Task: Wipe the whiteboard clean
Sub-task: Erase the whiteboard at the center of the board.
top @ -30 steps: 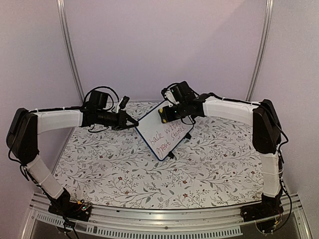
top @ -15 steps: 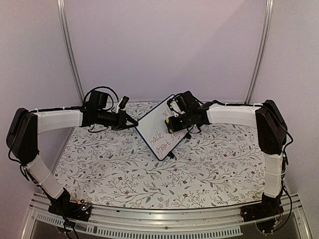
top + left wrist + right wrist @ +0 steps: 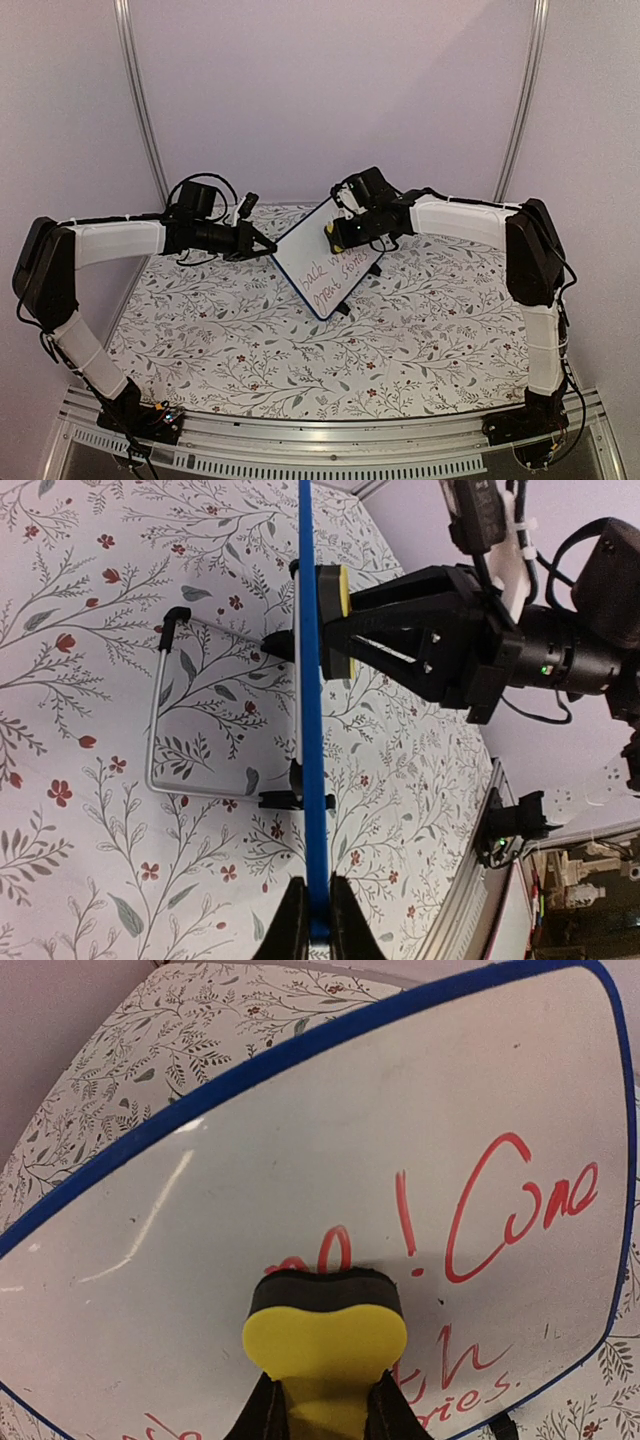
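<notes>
The whiteboard [image 3: 322, 262] stands tilted near the back of the table, blue-edged, with red and dark handwriting on its lower part. My left gripper [image 3: 268, 250] is shut on its left edge; in the left wrist view the fingers [image 3: 291, 925] pinch the blue frame [image 3: 311, 730] seen edge-on. My right gripper [image 3: 338, 235] is shut on the yellow sponge eraser [image 3: 325, 1340], its dark felt face pressed against the board [image 3: 300, 1160] over the red writing. The eraser [image 3: 332, 620] also shows in the left wrist view against the board. The board's upper part also bears red writing.
The floral tablecloth [image 3: 250, 350] covers the table. The board's wire stand [image 3: 160, 720] and black feet rest on the cloth behind it. Metal frame posts [image 3: 140, 100] rise at the back corners, and a rail runs along the near edge [image 3: 320, 455].
My right gripper slid the eraser down and right over the board half a second ago, then back up and left now. The left arm and board stayed still.
</notes>
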Action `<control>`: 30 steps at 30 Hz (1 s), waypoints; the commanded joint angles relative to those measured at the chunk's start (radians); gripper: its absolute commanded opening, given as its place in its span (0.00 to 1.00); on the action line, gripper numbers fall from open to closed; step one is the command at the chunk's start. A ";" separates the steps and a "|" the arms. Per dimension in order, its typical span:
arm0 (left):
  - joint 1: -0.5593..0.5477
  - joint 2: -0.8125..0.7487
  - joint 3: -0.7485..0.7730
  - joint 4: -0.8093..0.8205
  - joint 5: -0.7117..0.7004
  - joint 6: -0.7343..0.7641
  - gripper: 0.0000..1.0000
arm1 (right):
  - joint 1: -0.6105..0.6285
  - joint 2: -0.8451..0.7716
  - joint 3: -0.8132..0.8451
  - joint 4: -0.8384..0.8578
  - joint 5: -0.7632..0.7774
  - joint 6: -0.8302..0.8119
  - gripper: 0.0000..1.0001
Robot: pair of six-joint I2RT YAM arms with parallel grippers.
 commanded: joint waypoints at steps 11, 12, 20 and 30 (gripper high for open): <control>-0.002 -0.034 0.008 0.041 0.039 0.013 0.48 | -0.014 -0.022 -0.055 0.013 -0.068 -0.007 0.15; -0.001 -0.040 0.005 0.045 0.035 0.014 0.54 | -0.014 -0.045 -0.069 0.017 -0.066 -0.009 0.15; 0.020 -0.060 0.020 0.013 -0.036 0.045 0.79 | -0.014 -0.160 -0.120 0.012 -0.012 -0.022 0.15; -0.015 0.087 0.315 -0.272 -0.158 0.077 0.80 | -0.014 -0.261 -0.147 0.028 0.078 -0.040 0.16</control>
